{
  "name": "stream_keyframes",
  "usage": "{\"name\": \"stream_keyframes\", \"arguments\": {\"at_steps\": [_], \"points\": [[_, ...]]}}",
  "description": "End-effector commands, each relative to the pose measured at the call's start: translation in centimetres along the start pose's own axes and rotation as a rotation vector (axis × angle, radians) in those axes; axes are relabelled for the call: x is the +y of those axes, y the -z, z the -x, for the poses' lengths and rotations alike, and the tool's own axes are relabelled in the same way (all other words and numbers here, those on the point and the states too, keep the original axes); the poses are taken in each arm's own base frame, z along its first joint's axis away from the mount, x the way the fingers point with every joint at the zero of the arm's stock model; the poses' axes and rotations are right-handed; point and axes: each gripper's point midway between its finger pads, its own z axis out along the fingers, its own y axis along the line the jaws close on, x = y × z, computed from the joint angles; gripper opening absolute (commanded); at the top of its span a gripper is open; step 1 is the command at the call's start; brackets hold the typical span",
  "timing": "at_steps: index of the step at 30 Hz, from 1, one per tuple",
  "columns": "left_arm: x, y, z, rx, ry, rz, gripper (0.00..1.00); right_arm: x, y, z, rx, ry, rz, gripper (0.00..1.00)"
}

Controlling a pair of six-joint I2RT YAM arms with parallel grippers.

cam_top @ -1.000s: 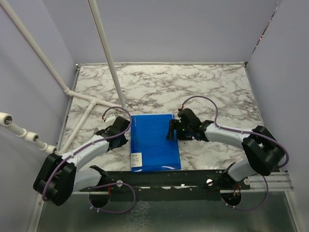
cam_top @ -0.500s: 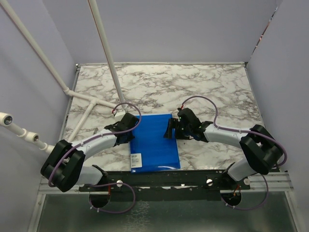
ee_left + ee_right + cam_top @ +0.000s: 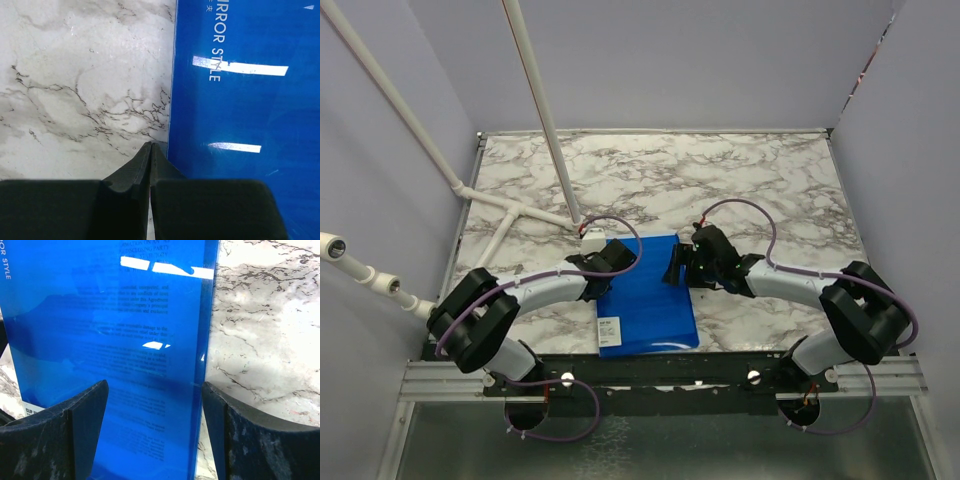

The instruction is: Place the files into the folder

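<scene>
Blue folder (image 3: pixel 650 300) shows printed files (image 3: pixel 145 305) seemingly inside only from right wrist; right tool (image 3: pixel 154 392) released, left tool (image 3: pixel 150 147) clenched.

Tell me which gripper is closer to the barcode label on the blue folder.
Left. The left gripper, shut, sits at the left edge of the folder beyond the barcode label; the right gripper is open at the opposite edge.
</scene>
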Motion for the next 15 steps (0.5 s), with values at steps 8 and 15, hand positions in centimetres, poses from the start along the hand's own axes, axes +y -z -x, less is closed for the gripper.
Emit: {"name": "stream_keyframes", "arguments": {"at_steps": [8,15], "points": [[-4.8,0.1,-3.3,0.128,0.026,-0.186,0.09,-4.2,0.3,-4.6,0.132,-0.012,-0.160,0.80],[-4.4,0.9,-1.5,0.080,0.015,-0.162,0.23,-4.3,2.3,-1.4,0.039,0.035,-0.237,0.85]]}}
